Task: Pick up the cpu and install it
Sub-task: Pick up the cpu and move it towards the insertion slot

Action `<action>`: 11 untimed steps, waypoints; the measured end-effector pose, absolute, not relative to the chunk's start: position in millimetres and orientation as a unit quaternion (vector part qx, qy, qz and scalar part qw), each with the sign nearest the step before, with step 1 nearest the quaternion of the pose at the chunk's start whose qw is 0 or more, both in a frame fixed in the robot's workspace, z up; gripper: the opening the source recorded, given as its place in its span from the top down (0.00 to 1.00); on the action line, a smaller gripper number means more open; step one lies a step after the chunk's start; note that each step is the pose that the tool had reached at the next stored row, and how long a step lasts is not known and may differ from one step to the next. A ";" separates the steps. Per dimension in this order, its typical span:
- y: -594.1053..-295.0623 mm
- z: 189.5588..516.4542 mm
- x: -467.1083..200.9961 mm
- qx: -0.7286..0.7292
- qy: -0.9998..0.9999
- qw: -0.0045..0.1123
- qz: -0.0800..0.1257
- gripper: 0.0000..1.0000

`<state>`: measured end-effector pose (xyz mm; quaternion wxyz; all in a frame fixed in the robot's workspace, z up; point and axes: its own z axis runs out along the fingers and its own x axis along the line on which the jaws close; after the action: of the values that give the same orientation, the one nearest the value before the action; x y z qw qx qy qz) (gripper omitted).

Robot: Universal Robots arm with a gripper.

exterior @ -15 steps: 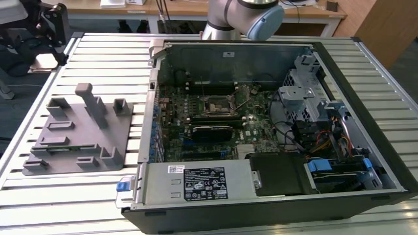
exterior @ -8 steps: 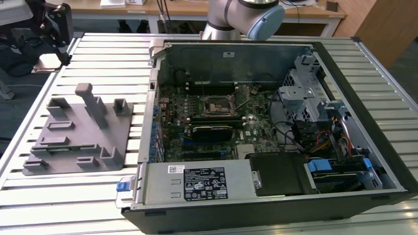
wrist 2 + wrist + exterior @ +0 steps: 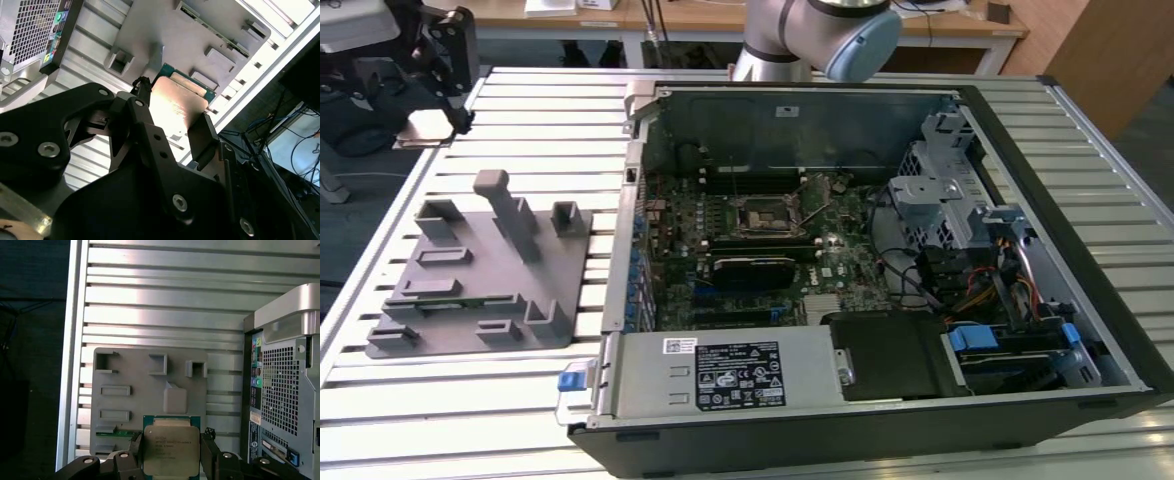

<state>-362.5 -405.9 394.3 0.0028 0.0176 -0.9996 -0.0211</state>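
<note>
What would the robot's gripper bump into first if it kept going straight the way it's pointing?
Likely the grey holder tray, lying beyond the cpu held in the gripper; depth is unclear, so possibly the slatted table beside it.

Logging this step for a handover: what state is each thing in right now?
gripper: jaws shut on the cpu.
cpu: clamped by two opposite edges, lifted clear above the holder tray.
holder tray: lying flat, nothing gripping it.
computer case: on its side, side panel off, interior open.
socket: looks dark inside, no silvery chip seated.
</note>
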 end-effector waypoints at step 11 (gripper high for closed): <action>-405.8 394.2 -353.3 0.018 -1.000 0.003 -0.021 0.46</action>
<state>-353.3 -405.8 394.2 0.0028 0.0176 -0.9996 -0.0212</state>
